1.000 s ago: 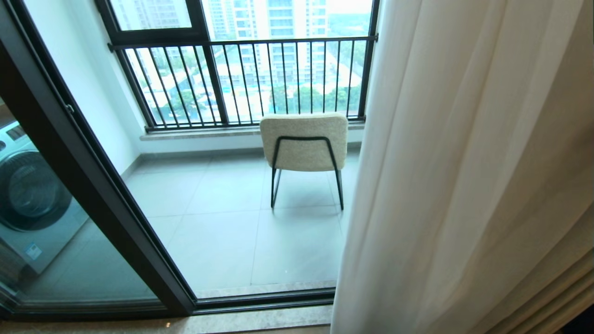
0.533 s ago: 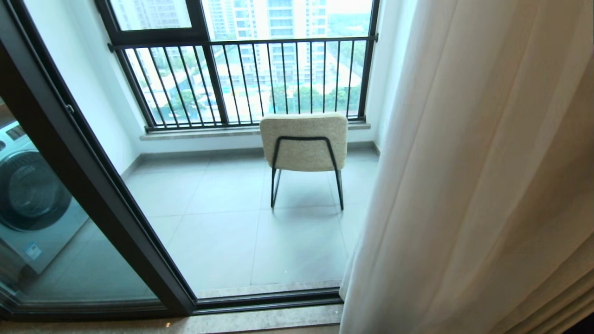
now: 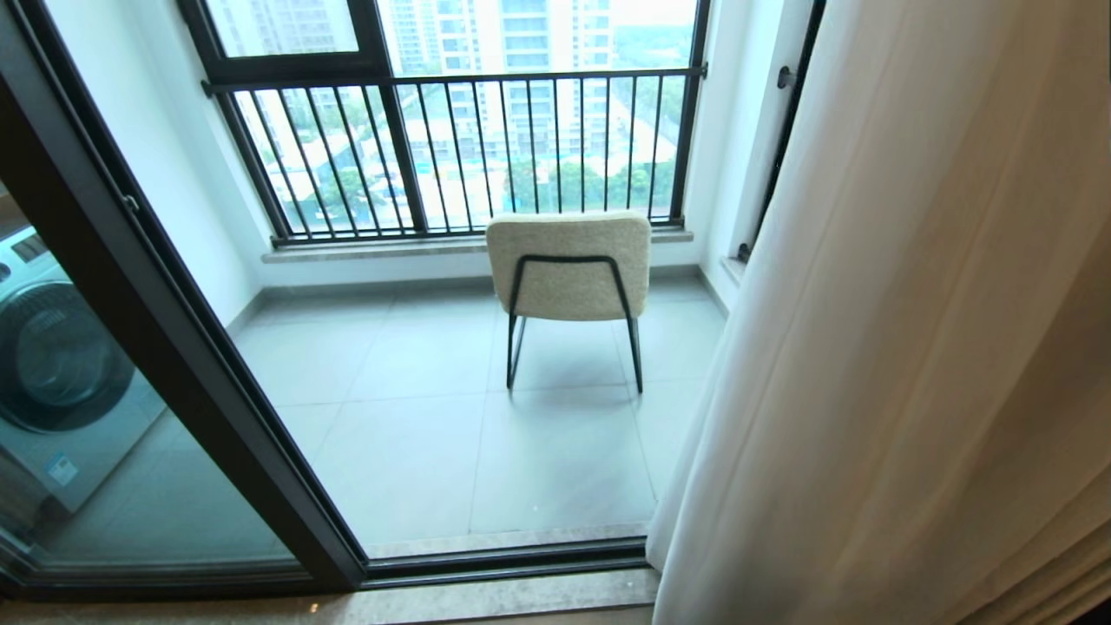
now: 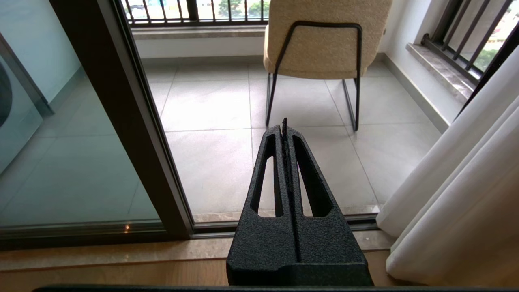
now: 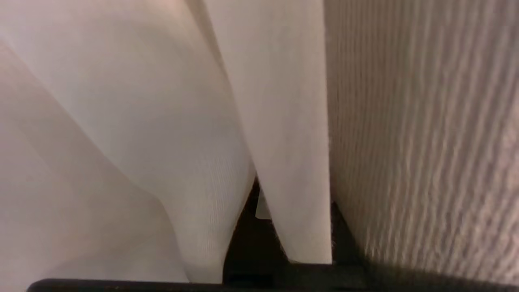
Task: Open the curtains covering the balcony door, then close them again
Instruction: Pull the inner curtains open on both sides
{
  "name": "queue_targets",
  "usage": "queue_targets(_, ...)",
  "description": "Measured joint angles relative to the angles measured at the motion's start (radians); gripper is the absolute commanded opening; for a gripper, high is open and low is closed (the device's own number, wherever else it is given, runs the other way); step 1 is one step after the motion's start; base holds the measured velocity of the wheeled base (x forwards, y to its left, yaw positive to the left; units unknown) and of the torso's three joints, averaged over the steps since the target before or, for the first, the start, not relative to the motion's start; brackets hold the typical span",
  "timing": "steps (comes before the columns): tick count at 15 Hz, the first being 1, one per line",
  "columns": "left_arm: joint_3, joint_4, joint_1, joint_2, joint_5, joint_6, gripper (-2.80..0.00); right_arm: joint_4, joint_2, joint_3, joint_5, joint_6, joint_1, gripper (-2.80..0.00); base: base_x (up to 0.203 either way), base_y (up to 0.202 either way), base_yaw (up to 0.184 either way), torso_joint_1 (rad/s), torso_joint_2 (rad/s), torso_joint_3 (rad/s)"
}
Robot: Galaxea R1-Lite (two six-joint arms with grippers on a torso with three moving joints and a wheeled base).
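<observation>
The sheer curtains [image 3: 911,347] are bunched at the right, their hemmed edge running down to the door track, with the doorway beside it open onto the tiled balcony and a chair [image 3: 568,269]. The balcony door [image 3: 165,347] frame stands left. The right claw [image 5: 259,227] is clenched, buried among curtain folds; whether it grips them is unclear. The left claw [image 4: 285,123] is clenched empty, low before the threshold.

Chair [image 3: 568,265], prob. washer [image 3: 61,373] behind glass
</observation>
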State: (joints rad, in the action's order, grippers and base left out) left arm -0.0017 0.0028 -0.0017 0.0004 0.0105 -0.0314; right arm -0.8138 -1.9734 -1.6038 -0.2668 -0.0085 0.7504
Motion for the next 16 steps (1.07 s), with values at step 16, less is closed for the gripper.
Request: queue_targets(16,0.000,0.000,0.000,0.000,0.000,0.000,-2.80,-0.014,-0.053,-0.031,0.000,-0.009,0.025,-2.80,0.000,0.000,0.000,0.000,0.00,0.000)
